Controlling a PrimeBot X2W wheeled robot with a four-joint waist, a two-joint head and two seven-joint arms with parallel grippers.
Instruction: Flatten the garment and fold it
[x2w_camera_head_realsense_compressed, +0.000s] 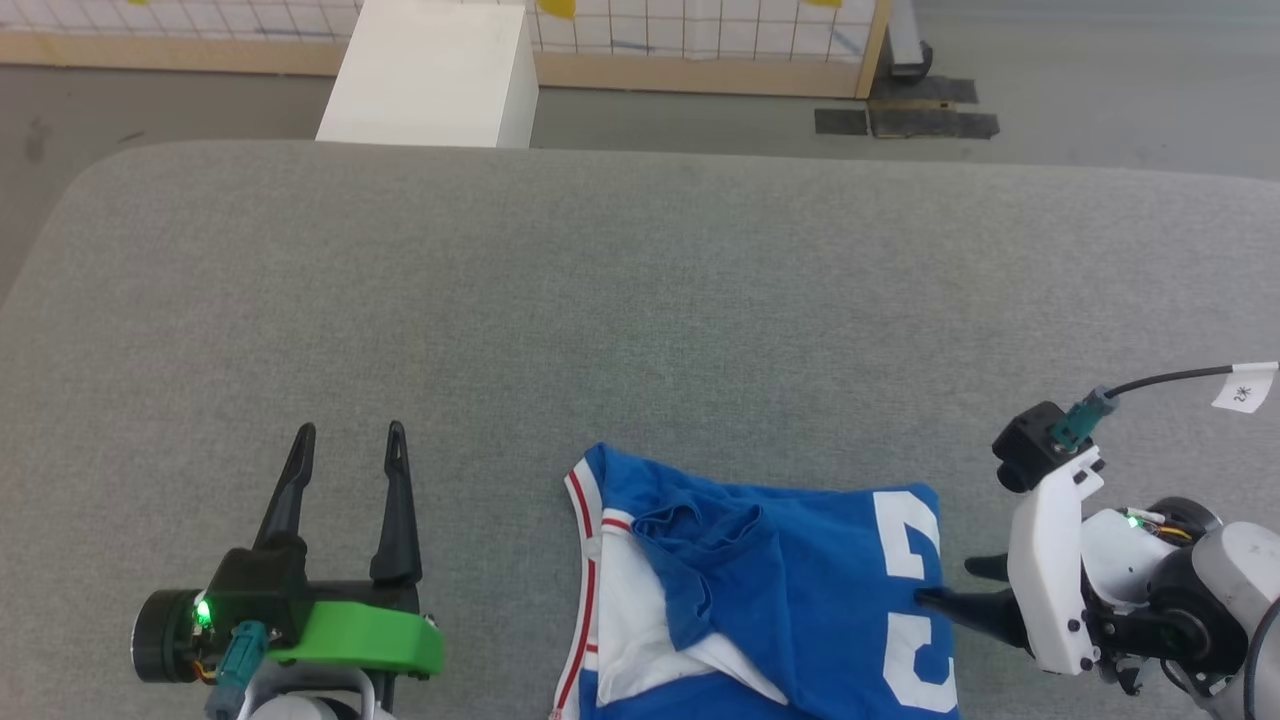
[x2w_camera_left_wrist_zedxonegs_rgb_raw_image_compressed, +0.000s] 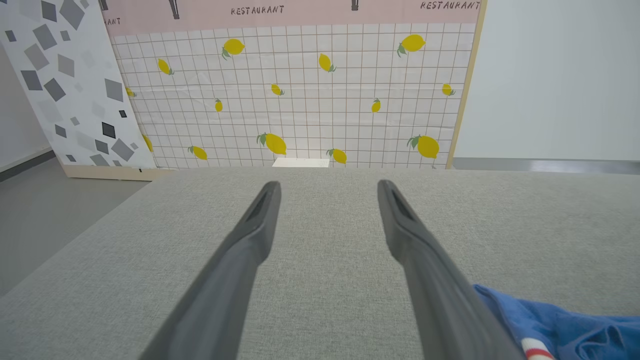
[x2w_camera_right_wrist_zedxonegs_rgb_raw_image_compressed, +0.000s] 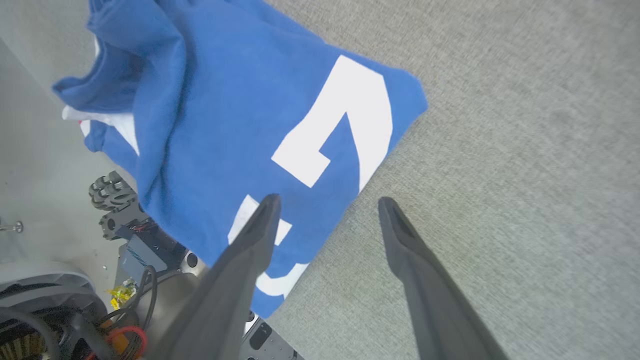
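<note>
Bright blue garment (x2w_camera_head_realsense_compressed: 800, 590) with a white number, white panels and red-and-white striped trim, lying rumpled at the near edge of the grey table (x2w_camera_head_realsense_compressed: 640, 300), a bunched fold at its centre. The left gripper (x2w_camera_head_realsense_compressed: 350, 435) rests well to its left, fingers pointing away from the robot, jaws apart. The right gripper (x2w_camera_head_realsense_compressed: 945, 582) points leftward, jaws apart, one fingertip over the number; contact cannot be told. The trim faces left and the number right. The cloth runs out of the head view, so its long axis is unclear.

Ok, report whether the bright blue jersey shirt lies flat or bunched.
Bunched: the bright blue jersey shirt has rumpled blue folds heaped on its left part.
</note>
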